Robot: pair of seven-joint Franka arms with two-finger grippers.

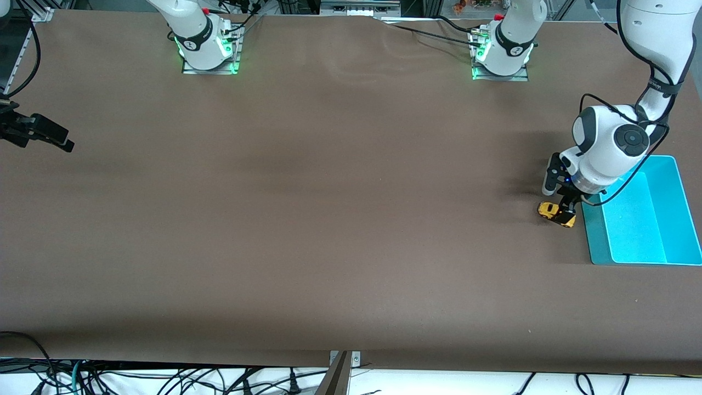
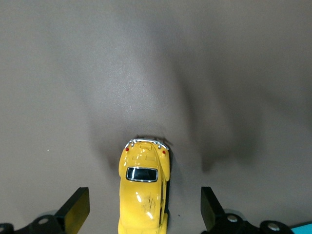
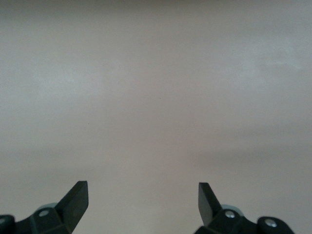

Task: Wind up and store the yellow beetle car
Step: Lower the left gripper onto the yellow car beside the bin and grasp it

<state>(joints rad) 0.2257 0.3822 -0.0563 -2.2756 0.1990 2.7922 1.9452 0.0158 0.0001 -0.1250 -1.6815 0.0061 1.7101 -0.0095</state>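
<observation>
My left gripper (image 1: 565, 206) hung over the yellow beetle car (image 1: 556, 213), fingers spread wide.

The car sat on the brown table (image 1: 329, 219) just beside the cyan bin (image 1: 677, 186), untouched. I judged I should centre, lower, then pinch its sides. My right gripper (image 1: 52, 137) waited open at the table's edge.

Robotics lab: bolted arm bases (image 1: 208, 52), brown-covered table (image 1: 307, 219), loose cables (image 1: 137, 378).

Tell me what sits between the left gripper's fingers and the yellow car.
Nothing. In the left wrist view the open left gripper straddles the yellow car, with only bare brown table showing in the gaps on each side.
</observation>
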